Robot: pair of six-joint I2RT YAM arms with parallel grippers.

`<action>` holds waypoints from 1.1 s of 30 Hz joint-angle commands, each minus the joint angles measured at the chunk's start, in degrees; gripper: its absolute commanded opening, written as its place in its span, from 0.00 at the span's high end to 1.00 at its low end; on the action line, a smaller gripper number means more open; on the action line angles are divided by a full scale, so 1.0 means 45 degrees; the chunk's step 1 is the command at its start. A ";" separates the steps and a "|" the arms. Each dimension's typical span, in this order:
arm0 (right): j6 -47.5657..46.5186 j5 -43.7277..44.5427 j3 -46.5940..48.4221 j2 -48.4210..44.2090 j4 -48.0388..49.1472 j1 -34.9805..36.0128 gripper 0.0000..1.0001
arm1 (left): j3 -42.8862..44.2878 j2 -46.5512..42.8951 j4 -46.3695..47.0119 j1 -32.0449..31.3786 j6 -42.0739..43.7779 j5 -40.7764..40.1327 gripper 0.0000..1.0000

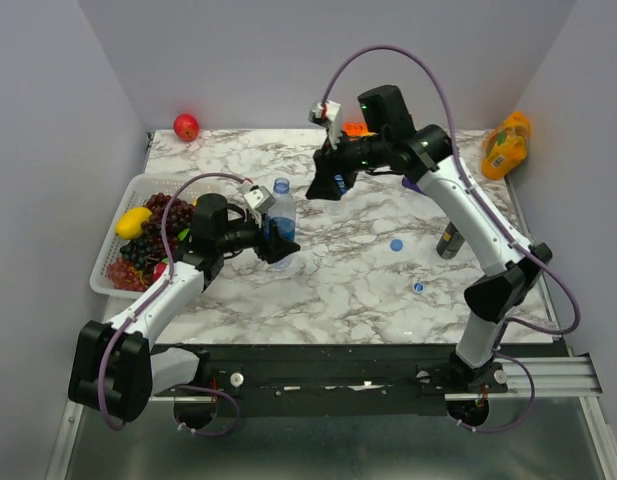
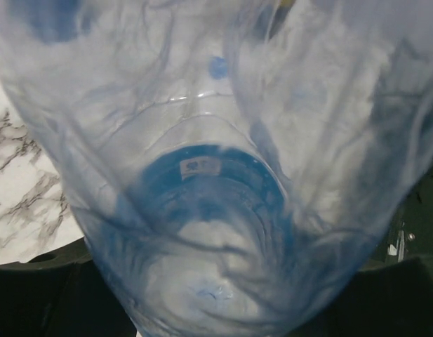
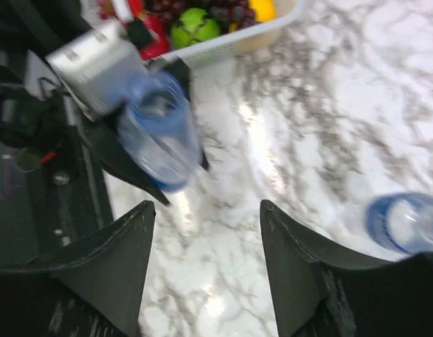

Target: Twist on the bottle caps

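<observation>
Bottle (image 1: 281,212) stands upright, clamped by the left end effector (image 1: 276,243), likely to steady it for capping; caps (image 1: 396,244) lie loose on the surface (image 1: 368,290). The left wrist view shows mostly the bottle. In the right wrist view, the right end effector (image 3: 207,207) gapes wide, empty.

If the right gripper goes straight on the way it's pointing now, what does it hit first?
Likely bare table: the open right gripper points down at marble. The bottle in the left gripper lies to one side of that line, a second bottle to the other. Depth is unclear.
</observation>
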 commanded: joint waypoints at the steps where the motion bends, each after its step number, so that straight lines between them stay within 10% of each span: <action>1: -0.3091 0.1109 -0.2153 -0.2505 -0.1289 -0.1583 0.30 | -0.0172 -0.1058 -0.1438 0.0245 0.1047 -0.1550 0.69; 7: -0.7607 0.2419 -0.7443 -0.3644 -0.0609 -0.3224 0.30 | -0.0250 -0.1704 -0.2454 0.0245 0.2766 -0.2860 0.86; 13: -0.8547 0.2928 -0.8020 -0.1343 -0.0294 -0.4514 0.30 | 0.0160 -0.1803 -0.3822 0.0225 0.3705 -0.2881 1.00; 33: -1.0930 0.5428 -1.0168 0.0535 0.2420 -0.4632 0.33 | 0.0824 -0.1275 -0.5269 0.0108 0.4448 -0.3349 1.00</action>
